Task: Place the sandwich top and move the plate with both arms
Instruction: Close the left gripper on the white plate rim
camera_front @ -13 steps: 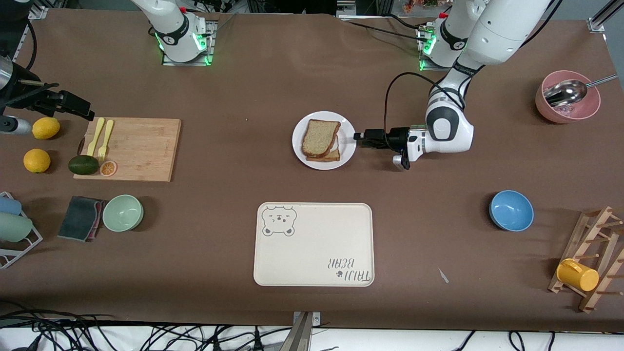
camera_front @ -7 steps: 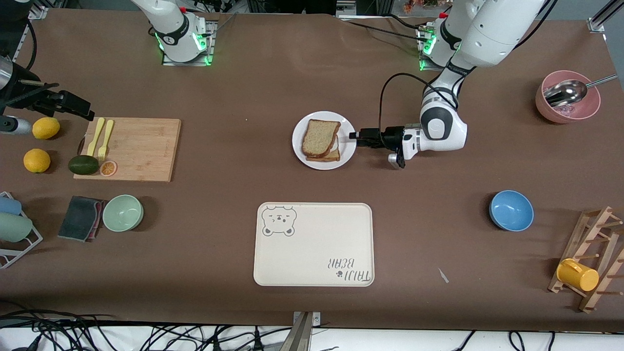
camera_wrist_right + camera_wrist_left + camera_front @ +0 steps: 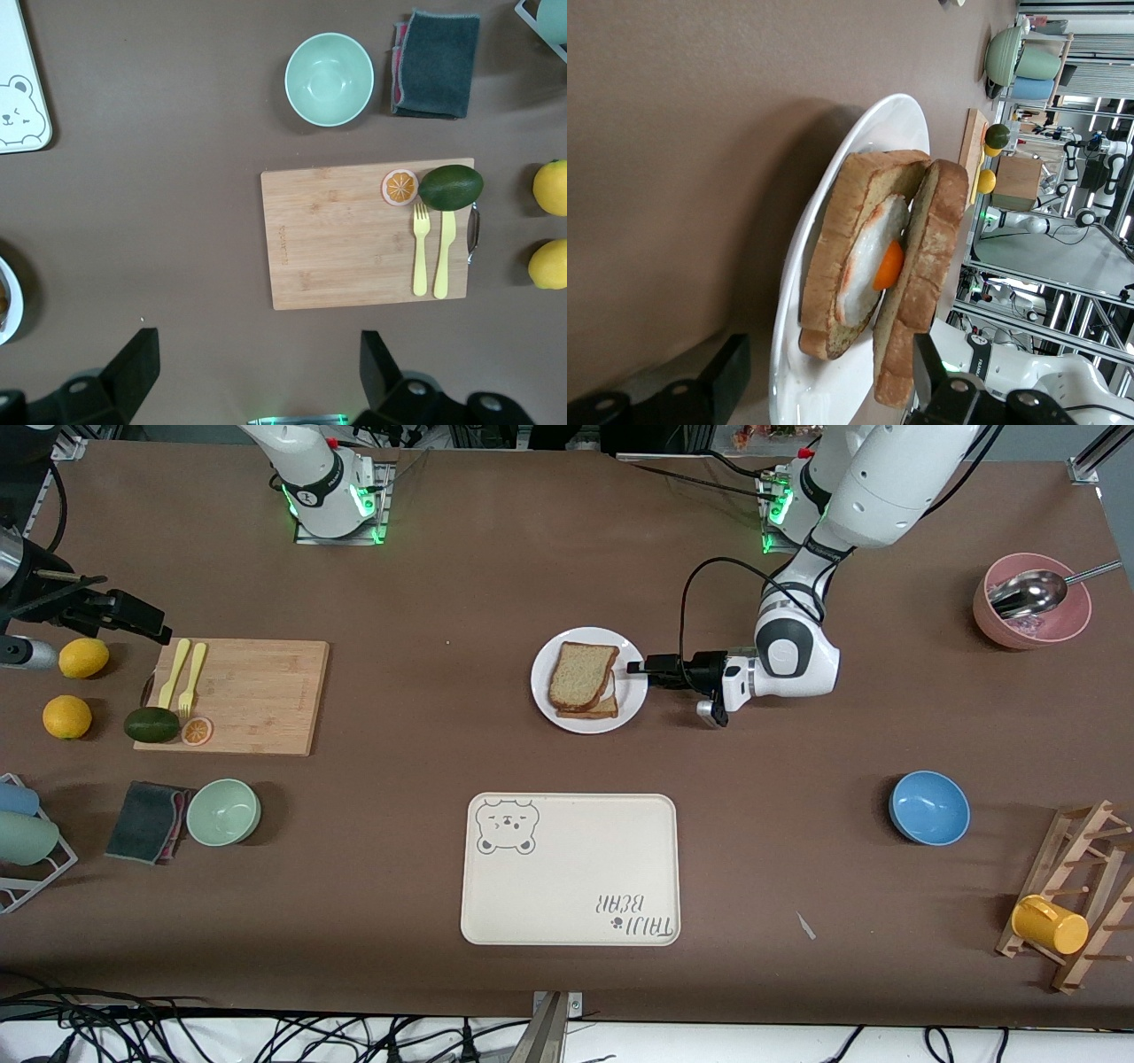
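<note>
Front view, surface and room? (Senior)

Matte brown table cover (image 3: pixel 425 602), flat. The right gripper (image 3: pixel 257 350) waits high over the right arm's end, fingers spread wide with nothing between them, and the cutting board (image 3: pixel 363 235) lies beneath it. (Junior)

Edges and clearance? (Senior)

The plate (image 3: pixel 545 691) sits mid-table with bare cover all round its rim. The tray (image 3: pixel 567 868) is nearer the front camera, well apart. The blue bowl (image 3: pixel 928 808) lies well clear of the left gripper, toward the left arm's end. (Junior)

Left gripper? (Senior)

The left gripper (image 3: pixel 640 668) is low and level, aimed at the plate. Its jaws stand apart astride the plate's rim, one finger (image 3: pixel 731 376) under it and one above. Contact cannot be confirmed, and nothing is clamped. (Junior)

The bread? (Senior)

The sandwich top (image 3: pixel 580 673) lies straight ahead of those fingertips, tilted on the egg slice (image 3: pixel 859 266) on the plate, slightly skewed over it. Its long axis runs crosswise to the gripper's reach. I cannot tell which end is the rounded one. (Junior)
</note>
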Available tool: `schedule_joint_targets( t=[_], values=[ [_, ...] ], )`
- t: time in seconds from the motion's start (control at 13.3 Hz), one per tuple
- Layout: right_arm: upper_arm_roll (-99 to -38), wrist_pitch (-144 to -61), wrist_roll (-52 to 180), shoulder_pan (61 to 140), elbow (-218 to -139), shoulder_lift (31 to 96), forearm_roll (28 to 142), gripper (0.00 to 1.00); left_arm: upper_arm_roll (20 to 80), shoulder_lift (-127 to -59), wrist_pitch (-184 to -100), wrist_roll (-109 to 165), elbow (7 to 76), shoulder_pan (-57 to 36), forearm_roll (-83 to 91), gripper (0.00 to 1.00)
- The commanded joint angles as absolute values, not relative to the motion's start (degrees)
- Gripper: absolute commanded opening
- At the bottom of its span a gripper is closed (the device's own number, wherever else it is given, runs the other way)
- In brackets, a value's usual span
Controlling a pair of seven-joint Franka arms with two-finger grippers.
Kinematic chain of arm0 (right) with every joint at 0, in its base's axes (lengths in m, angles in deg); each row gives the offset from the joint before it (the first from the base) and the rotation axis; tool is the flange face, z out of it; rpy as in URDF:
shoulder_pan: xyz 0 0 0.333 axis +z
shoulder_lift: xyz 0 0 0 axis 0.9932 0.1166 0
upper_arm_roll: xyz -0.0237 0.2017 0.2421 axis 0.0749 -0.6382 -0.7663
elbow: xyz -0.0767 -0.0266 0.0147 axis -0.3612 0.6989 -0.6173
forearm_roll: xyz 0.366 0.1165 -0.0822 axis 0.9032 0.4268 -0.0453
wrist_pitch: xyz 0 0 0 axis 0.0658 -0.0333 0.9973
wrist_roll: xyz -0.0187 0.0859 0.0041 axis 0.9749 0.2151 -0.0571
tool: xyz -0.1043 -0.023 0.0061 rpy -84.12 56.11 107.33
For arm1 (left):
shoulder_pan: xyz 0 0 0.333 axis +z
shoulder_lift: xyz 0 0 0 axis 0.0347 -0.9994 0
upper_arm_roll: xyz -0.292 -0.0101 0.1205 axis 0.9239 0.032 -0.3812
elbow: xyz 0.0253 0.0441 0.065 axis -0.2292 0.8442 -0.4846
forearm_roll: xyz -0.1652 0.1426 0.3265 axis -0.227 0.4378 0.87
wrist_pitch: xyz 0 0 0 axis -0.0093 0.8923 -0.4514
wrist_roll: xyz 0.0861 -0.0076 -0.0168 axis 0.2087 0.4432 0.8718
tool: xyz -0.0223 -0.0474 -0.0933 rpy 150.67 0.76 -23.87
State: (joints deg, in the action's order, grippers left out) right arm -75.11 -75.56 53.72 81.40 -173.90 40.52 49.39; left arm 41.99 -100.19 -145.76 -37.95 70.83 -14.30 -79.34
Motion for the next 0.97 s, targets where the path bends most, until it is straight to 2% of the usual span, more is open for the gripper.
schedule_joint_targets(
  t=[0.0,0.52,0.75,0.9],
  values=[
    [-75.22,-75.30,53.66,81.20,-174.25,40.16,49.99,1.00,41.72,-100.99,-146.37,-42.13,71.11,-15.08,-82.47,0.67],
    [-75.22,-75.39,53.66,81.20,-174.25,40.16,49.99,1.00,41.63,-100.99,-146.37,-42.22,71.11,-15.17,-82.30,0.17],
    [-75.22,-75.39,53.66,81.20,-174.25,40.16,49.99,1.00,41.63,-100.99,-146.37,-42.22,71.11,-15.17,-82.30,0.12],
    [-75.22,-75.39,53.66,81.20,-174.25,40.16,49.99,1.00,41.63,-100.99,-146.37,-42.22,71.11,-15.17,-82.21,0.02]
  ],
)
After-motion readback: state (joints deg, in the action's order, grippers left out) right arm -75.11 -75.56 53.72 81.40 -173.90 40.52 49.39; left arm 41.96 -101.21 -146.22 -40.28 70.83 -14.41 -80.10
